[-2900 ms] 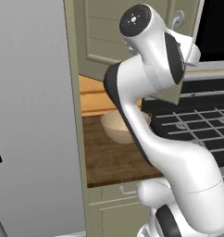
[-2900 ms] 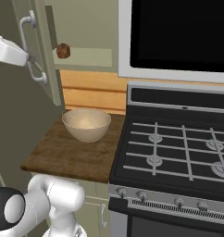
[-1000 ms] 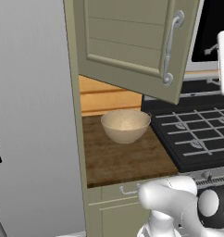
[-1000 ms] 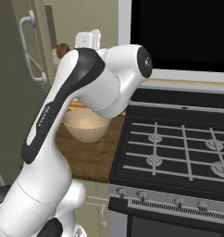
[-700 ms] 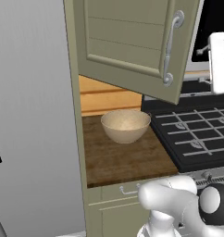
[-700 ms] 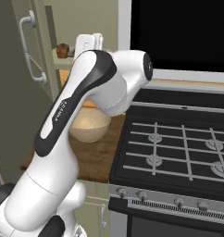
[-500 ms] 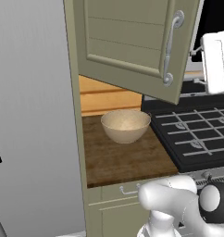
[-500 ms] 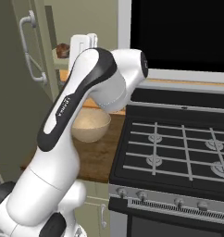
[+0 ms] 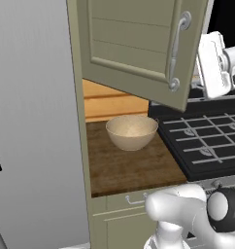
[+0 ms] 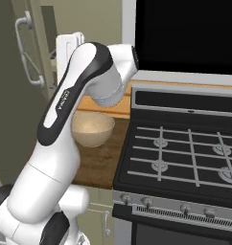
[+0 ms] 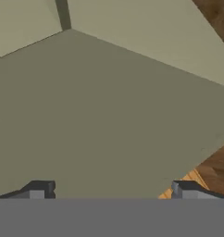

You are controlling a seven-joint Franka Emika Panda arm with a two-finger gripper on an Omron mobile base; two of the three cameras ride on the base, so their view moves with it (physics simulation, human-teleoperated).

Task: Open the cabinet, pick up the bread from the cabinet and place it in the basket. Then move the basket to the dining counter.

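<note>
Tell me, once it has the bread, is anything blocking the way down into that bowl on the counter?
Yes, the open cabinet door is. The basket sits open-topped and empty on the narrow wooden worktop, with bare wood around it. The open cabinet door hangs above and slightly in front of it. The bread is partly visible now.
</note>
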